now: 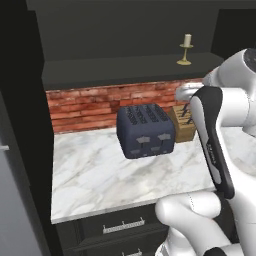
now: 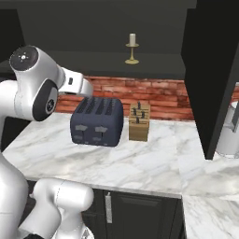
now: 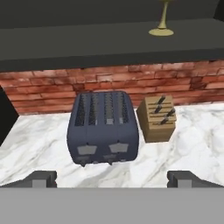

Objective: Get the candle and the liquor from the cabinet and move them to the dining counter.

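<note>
The candle (image 1: 186, 49) (image 2: 132, 48) is a short cream stub in a golden candlestick. It stands upright on the dark inner shelf of the open cabinet (image 1: 125, 70) (image 2: 93, 58), toward the shelf's right side. In the hand view its flared golden base (image 3: 161, 27) sits at the top right on that shelf (image 3: 87, 43). My gripper (image 3: 112, 179) is open with nothing between its fingertips (image 3: 41, 178); it hangs over the marble worktop, below and well short of the candle. The liquor bottle and the dining counter are out of view.
A dark blue four-slot toaster (image 1: 145, 131) (image 2: 97, 122) (image 3: 103, 127) and a wooden knife block (image 1: 181, 122) (image 2: 139, 121) (image 3: 157, 118) stand on the marble worktop (image 1: 95, 175) against the red brick wall. An open dark cabinet door (image 2: 210, 70) juts out at the right. Drawers (image 1: 122, 227) lie below.
</note>
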